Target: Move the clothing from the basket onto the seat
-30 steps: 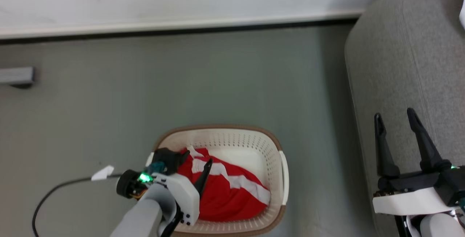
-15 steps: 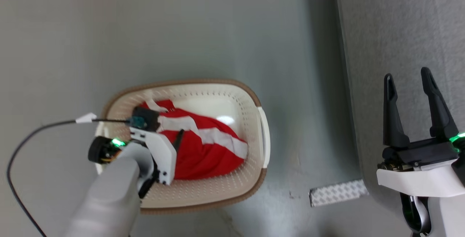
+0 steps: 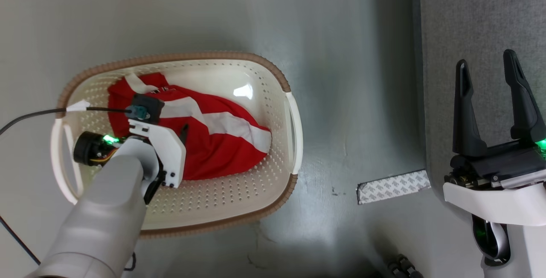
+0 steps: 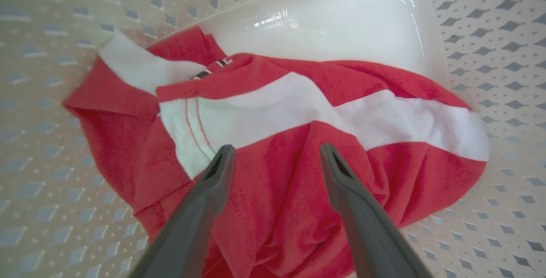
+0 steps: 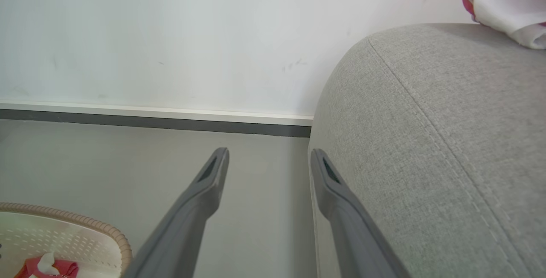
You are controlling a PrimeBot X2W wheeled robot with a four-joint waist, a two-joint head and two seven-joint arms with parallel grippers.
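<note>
Since a second ago the head camera has tipped down, so the whole picture has shifted. Against the basket (image 3: 273, 73) itself, the left hand (image 4: 275, 158) has come down at much the same spot, above the clothing (image 3: 222, 141). The right hand (image 3: 485, 58) keeps the same spread.

The red clothing with its white band lies crumpled on the basket's bottom, reaching the right end; the far side of the bottom is bare. The basket stands on the grey floor (image 3: 341, 35), near the sofa (image 3: 469, 22) but apart from it.

In the left wrist view the left hand's two fingers (image 4: 213, 184) stand wide apart, pointing down at the red cloth just under the white band, with a raised fold between them. Whether the tips press the fabric cannot be told; nothing is pinched.

The right hand is also spread, holding nothing, its fingers over the sofa's edge in the head view.

A black cable (image 3: 25, 118) runs over the basket's left rim to the left wrist. A pale patterned strip (image 3: 392, 186) lies on the floor at the sofa's foot. In the right wrist view a white and pink cloth (image 5: 507, 1) rests on top of the sofa.
</note>
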